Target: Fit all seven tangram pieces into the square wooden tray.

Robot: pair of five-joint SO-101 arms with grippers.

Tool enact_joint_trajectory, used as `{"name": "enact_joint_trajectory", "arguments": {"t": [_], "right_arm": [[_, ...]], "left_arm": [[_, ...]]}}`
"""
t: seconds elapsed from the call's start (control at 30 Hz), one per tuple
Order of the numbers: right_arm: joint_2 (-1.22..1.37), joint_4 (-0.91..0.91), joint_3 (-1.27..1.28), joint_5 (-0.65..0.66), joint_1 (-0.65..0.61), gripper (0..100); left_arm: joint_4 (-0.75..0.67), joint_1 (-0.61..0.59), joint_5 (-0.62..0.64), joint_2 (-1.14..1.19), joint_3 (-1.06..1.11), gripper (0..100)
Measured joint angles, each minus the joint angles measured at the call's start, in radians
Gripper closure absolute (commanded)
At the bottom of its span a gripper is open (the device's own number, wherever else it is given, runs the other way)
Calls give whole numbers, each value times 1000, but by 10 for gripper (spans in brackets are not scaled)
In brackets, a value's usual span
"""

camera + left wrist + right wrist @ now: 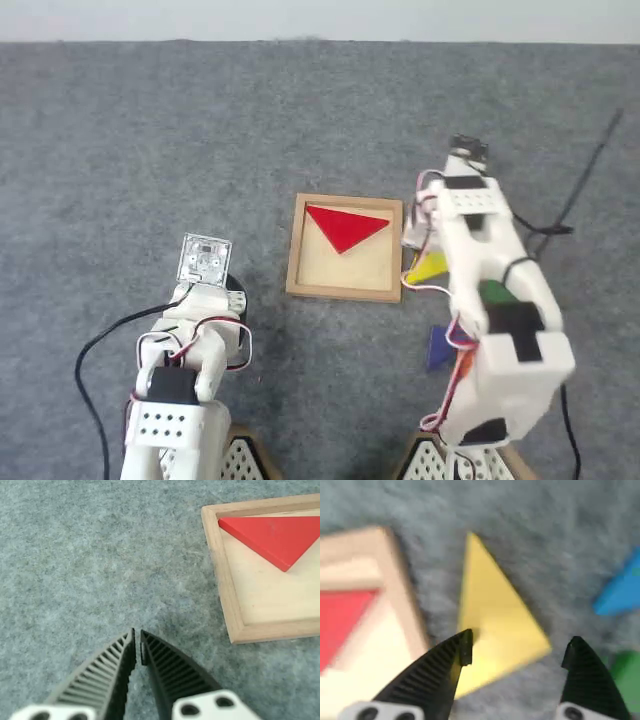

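Note:
The square wooden tray (296, 262) lies mid-table with a red triangle (345, 228) in its far half. In the left wrist view my left gripper (136, 647) is shut and empty over bare carpet, a short way from the tray (227, 590) and the red triangle (272, 535). My right gripper (520, 650) is open, its fingers straddling a yellow triangle (495, 625) that lies flat on the carpet just outside the tray's rim (402, 595). The yellow triangle (428, 268) peeks out from under the right arm beside the tray.
A blue piece (620, 590) and a green piece (625, 672) lie on the carpet beyond the yellow one. From above, a purple-blue piece (438, 345) and a green piece (495, 292) show beside the right arm. Grey carpet (150, 150) covers the table.

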Motion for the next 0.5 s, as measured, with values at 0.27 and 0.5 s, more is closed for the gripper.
{"name": "enact_joint_trajectory", "arguments": {"t": [0.27, 0.5], "right_arm": [[181, 89, -183, -35, -25, 699], [189, 109, -204, -48, -21, 829]], "left_arm": [[0, 0, 0, 0, 0, 985], [0, 0, 0, 0, 0, 985]]}}
